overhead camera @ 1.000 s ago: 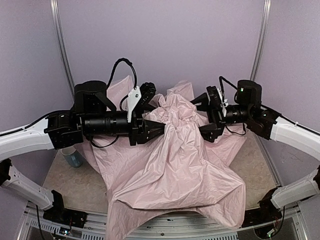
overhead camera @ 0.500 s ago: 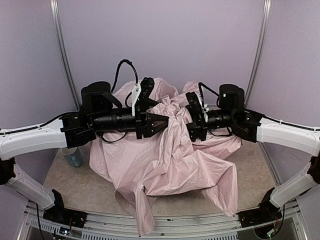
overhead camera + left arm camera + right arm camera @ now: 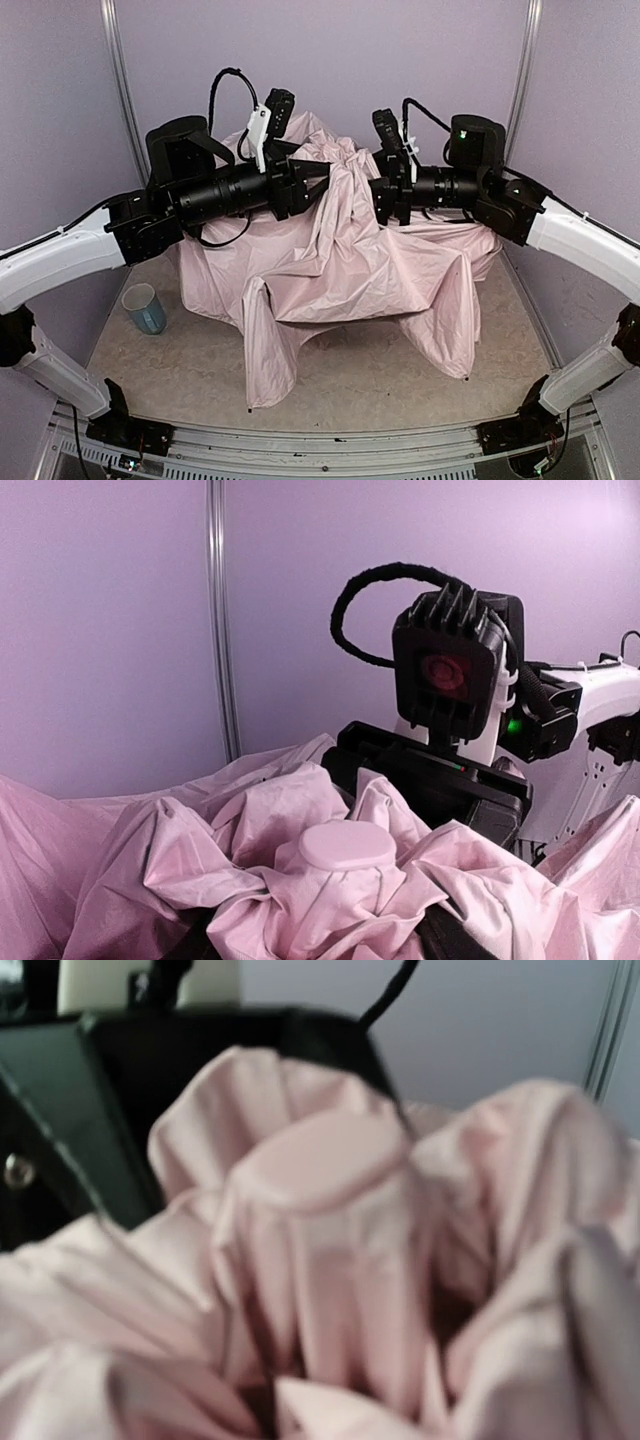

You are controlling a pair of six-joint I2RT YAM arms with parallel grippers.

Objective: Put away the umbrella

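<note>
- Ctr: umbrella [image 3: 340, 270] over mid-table [image 3: 360, 385], its top raised, its edges hanging low at the front.
- L gripper [image 3: 320, 178] at umbrella's upper L; R gripper [image 3: 372, 200] opposite at upper R. I see the tips facing, near each other.
- Top cap [image 3: 347, 846] betw. the two grippers.
- Cup [image 3: 146, 308] on table, L of umbrella, apart, under my L arm.

Smooth pale lilac wall panels [image 3: 330, 60] closing in the far side, the left and the right. Thin silver metal upright pole [image 3: 118, 90] in the far left corner, matching silver pole [image 3: 523, 80] in the far right. Below, a flat beige mottled stone-look tabletop [image 3: 360, 380], softly and evenly lit. Along the near edge, a grey slotted metal frame rail [image 3: 330, 447]. Same lilac wall and one pole in the left wrist view.
</note>
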